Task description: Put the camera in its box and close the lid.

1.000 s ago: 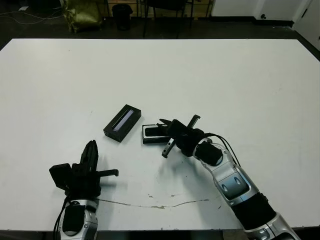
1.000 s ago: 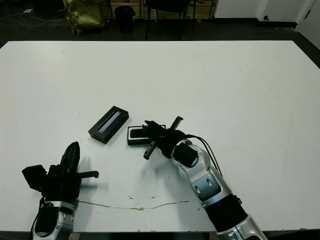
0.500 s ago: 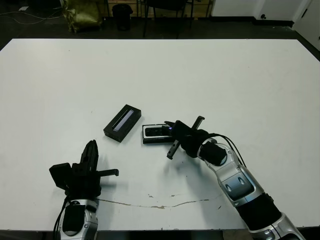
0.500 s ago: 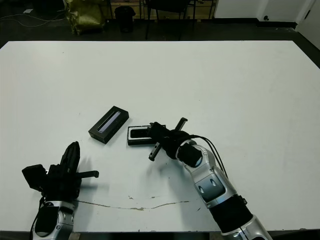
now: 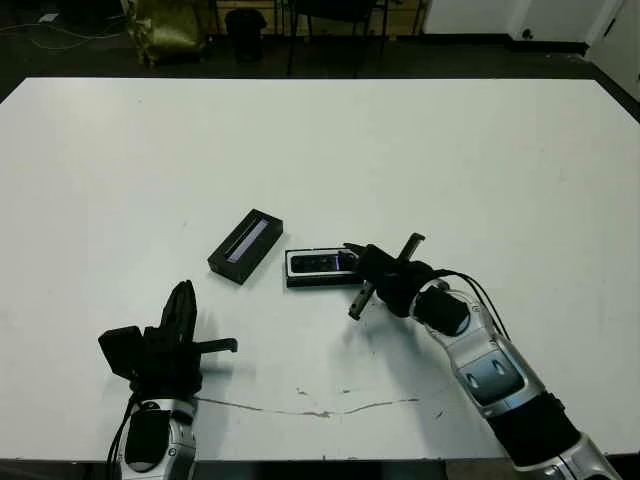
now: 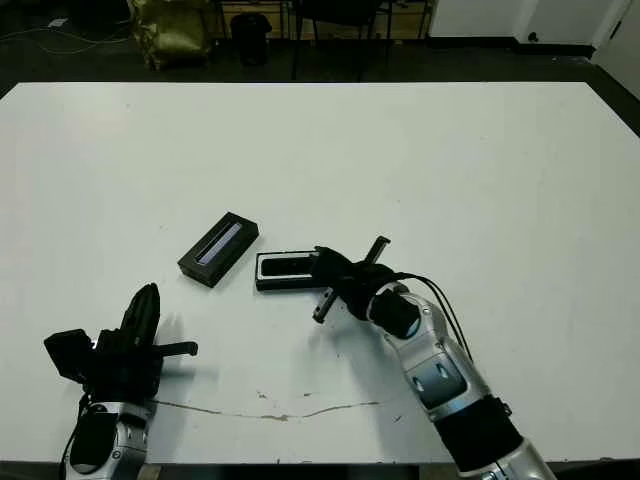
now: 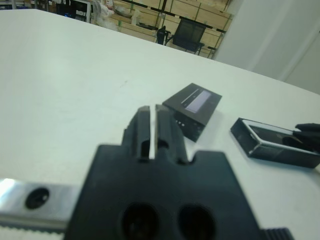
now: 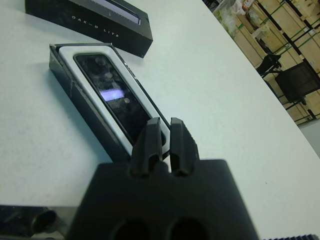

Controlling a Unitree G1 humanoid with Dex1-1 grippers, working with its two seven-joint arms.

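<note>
camera [image 8: 112, 95] seated in box [image 8: 75, 92], right gripper [image 8: 165, 137] pinched empty at its end, lid [image 5: 245, 246] beside for closing

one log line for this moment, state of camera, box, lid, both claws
camera: lying in box | lid: off, on table beside box | right claw: shut, empty, at box end | left claw: shut, idle

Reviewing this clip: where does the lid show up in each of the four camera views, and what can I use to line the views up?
Left eye view: the lid lies left of centre, beside the box.
Right eye view: left of centre, again beside the box.
Left wrist view: upper middle, beyond the left pincer.
Right wrist view: along the top edge, past the box.
Shared landmark: the white-lined box holding the camera.
</note>
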